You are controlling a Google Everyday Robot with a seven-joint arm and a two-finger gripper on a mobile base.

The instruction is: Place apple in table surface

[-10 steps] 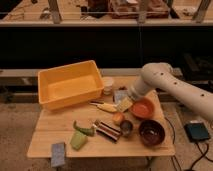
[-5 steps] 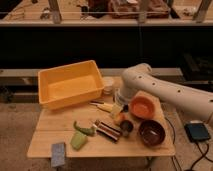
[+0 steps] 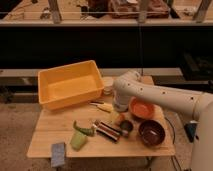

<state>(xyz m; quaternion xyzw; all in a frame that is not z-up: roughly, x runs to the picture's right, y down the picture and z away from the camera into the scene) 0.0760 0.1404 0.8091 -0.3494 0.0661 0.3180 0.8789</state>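
While the gripper (image 3: 119, 108) hovers low over the apple (image 3: 120, 119) at the table (image 3: 50, 135), its grasp cannot be told. Whether a grasp or a release remains is unclear.

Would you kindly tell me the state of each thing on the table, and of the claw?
claw: low over the table surface, right at the apple
apple: beside the metal cup, under the claw; whether held, unclear
yellow bin: upright, looks empty
orange bowl: upright
dark bowl: upright
metal cup: upright
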